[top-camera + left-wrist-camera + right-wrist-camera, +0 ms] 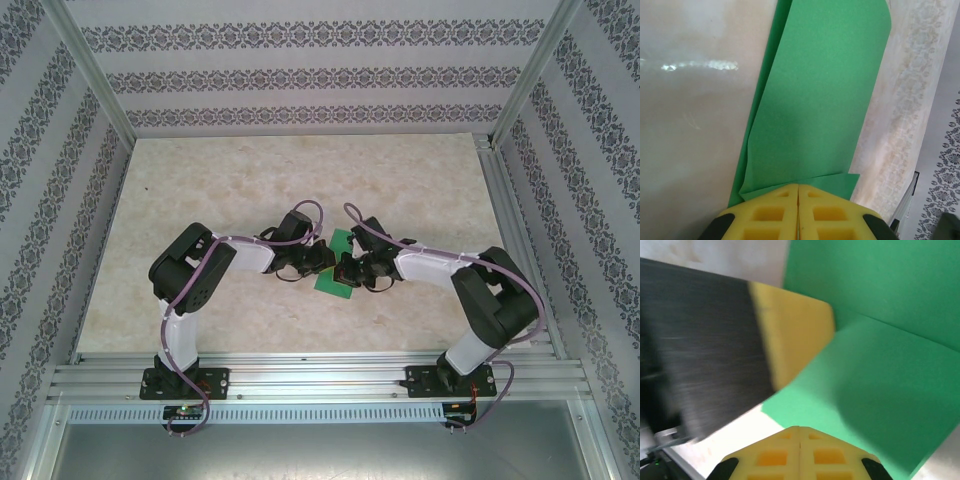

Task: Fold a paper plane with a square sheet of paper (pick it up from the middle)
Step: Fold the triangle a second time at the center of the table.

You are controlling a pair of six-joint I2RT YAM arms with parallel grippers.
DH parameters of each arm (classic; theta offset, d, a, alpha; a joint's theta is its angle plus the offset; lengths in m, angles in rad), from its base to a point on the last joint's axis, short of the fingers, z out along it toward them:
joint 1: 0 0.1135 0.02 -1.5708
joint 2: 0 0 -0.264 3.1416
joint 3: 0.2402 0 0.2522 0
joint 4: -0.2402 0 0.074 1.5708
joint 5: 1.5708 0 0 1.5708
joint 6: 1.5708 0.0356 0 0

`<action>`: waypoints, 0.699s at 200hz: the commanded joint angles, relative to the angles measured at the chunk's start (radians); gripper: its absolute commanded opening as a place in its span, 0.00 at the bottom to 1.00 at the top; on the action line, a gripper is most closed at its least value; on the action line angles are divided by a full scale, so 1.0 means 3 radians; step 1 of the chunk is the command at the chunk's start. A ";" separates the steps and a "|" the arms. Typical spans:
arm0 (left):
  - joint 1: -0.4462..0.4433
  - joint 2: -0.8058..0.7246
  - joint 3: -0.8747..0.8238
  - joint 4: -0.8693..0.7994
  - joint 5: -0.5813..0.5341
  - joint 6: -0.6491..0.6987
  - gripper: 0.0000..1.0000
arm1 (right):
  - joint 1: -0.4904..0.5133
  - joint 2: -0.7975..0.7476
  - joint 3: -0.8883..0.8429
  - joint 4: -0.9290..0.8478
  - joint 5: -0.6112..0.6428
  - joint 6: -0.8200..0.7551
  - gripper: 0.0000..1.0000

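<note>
Both arms are meeting over the middle of the pale marbled tabletop [200, 200], where the thin, bright green square sheet of paper [333, 284] is lying partly folded between them. The left gripper [798, 187] is showing its yellow jaws slightly open, tips right at the near edge of the sheet, where one layer is lying doubled over another. Whether a layer is caught between them, I cannot tell. The right gripper [799, 430] is holding its jaws together, hovering just over a raised flap of the green paper, with the left gripper's yellow finger [790, 335] close beside it. This looks to me like an early fold being set, far from a finished dart. To do it well, I'd say one closed tip should be pinning the layers flat while the other is stroking along the fold line, pressing lightly so the sheet isn't sliding on that smooth surface and the edges aren't drifting apart.
</note>
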 commanded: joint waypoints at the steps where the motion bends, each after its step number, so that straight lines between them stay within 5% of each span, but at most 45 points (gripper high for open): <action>1: -0.0012 0.0119 -0.0058 -0.0097 -0.0153 0.0066 0.11 | -0.0067 0.0201 0.0005 0.0071 -0.0061 -0.0107 0.00; 140: -0.0015 0.0231 -0.0085 -0.0353 -0.0406 0.0122 0.07 | -0.0249 -0.0150 -0.0739 0.0110 -0.0457 -0.0255 0.01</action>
